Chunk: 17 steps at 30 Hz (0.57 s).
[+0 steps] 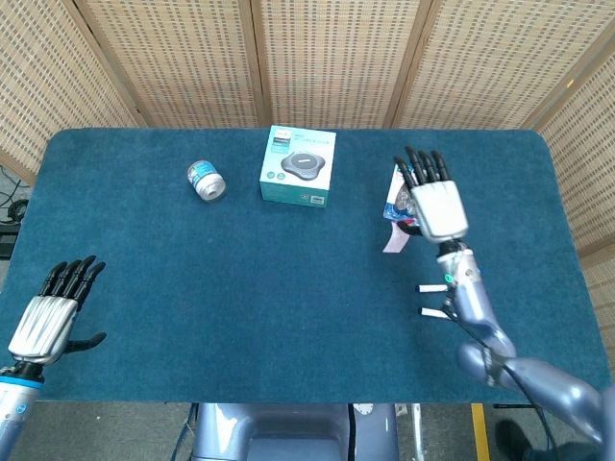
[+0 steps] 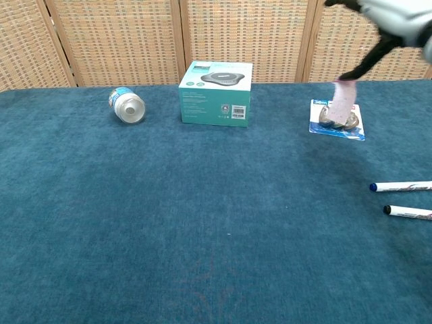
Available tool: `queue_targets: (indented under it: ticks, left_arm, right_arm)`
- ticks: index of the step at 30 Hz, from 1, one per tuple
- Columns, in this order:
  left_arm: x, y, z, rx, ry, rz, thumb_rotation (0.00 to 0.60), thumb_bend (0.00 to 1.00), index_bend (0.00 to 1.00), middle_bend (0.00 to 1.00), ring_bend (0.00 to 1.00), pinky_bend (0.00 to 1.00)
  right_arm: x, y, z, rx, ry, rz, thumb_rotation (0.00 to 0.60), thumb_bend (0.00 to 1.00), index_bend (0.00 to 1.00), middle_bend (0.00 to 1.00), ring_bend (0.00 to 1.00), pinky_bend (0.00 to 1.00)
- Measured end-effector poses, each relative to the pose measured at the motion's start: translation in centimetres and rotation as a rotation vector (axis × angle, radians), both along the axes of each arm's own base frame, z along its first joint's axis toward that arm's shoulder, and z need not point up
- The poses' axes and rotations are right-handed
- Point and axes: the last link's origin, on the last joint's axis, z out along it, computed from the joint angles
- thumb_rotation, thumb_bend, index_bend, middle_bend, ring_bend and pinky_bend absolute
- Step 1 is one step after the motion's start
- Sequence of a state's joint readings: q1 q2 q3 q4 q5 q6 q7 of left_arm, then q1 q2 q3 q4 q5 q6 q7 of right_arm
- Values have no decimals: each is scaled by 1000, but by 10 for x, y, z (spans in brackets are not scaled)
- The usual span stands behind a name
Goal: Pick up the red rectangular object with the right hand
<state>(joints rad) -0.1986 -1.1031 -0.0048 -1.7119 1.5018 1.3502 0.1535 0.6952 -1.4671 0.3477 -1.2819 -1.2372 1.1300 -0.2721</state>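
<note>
The red rectangular object (image 1: 396, 239) (image 2: 342, 101) shows a pale pink face and hangs in the air, well above the blue table (image 1: 288, 288). My right hand (image 1: 434, 200) (image 2: 395, 13) is open at its top edge, with the dark fingers spread. In the chest view the hand is cut off by the top right corner. My left hand (image 1: 44, 316) hovers at the table's near left edge, fingers apart and empty; only the head view shows it.
A teal box (image 1: 299, 165) (image 2: 217, 92) and a small can (image 1: 206, 180) (image 2: 127, 104) lie at the back. A blister pack (image 2: 337, 120) lies beneath the red object. Two markers (image 2: 401, 186) (image 2: 408, 212) lie at the right.
</note>
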Motion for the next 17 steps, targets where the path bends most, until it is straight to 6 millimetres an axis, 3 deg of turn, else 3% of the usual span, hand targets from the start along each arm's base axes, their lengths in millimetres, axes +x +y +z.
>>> queue_targets:
  ticks: [4, 7, 11, 17]
  left_arm:
    - [0, -1, 1, 1, -9, -1, 600, 24, 0, 0, 0, 0]
    - [0, -3, 1, 3, -11, -6, 600, 24, 0, 0, 0, 0]
    - [1, -3, 1, 5, -10, -9, 600, 24, 0, 0, 0, 0]
    - [1, -3, 0, 20, 4, -11, 600, 23, 0, 0, 0, 0]
  right_arm:
    - [-29, 31, 32, -52, -9, -19, 600, 1, 0, 0, 0, 0]
    - [-56, 59, 40, -85, -6, -31, 600, 0, 0, 0, 0, 0]
    - [-88, 96, 42, -86, 5, -50, 600, 0, 0, 0, 0, 0]
    - [-111, 137, 35, -36, 40, -54, 600, 0, 0, 0, 0, 0]
